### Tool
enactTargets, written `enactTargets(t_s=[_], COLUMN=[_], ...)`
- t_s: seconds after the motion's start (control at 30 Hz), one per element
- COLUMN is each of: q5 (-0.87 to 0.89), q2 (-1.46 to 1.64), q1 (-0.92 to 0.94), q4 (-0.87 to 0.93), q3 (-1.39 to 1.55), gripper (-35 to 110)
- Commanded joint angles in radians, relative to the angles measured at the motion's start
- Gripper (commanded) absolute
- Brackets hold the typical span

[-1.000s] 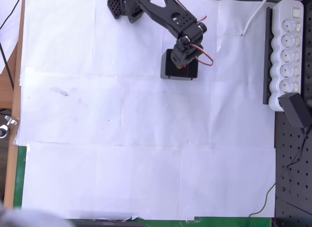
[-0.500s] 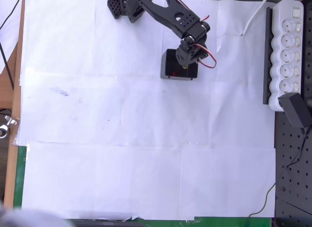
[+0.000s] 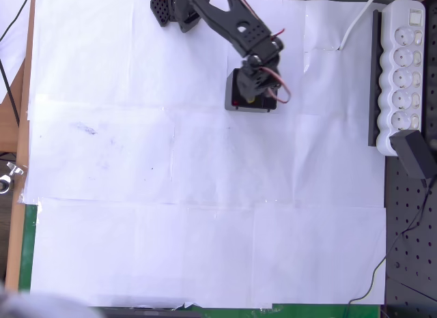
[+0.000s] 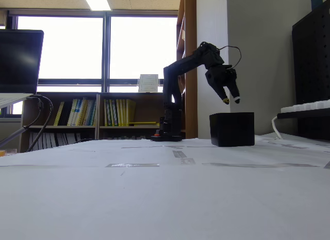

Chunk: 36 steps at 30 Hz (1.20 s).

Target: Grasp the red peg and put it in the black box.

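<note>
Fingers of my gripper (image 4: 231, 100) hang parted and empty above the black box (image 4: 232, 129) in the fixed view — clear air shows between the tips and the box's top rim. From overhead, my gripper (image 3: 251, 96) sits over the black box (image 3: 235, 89), hiding much of its inside. Red peg (image 3: 235, 102) shows as a small dot on the box floor, near the left wall in the overhead view — apart from my fingers. Box stands on white paper (image 3: 205, 195), with a white power strip (image 3: 403, 65) well off to the right.
</note>
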Motion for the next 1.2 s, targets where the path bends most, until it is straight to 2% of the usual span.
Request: enactTargets(t_s=[0.0, 0.1, 0.23, 0.53, 1.03, 1.17], q5=[-0.126, -0.169, -0.232, -0.215, -0.224, -0.321], q2=[-0.264, -0.439, -0.718, -1.146, -1.528, -1.585], q1=[0.089, 0.183, 0.314, 0.459, 0.518, 0.538], q4=[-0.069, -0.067, -0.178, -0.244, -0.238, -0.077], q3=[-0.083, -0.244, -0.634, -1.144, -1.586, -1.649], gripper=[0, 0, 0, 0, 0, 0])
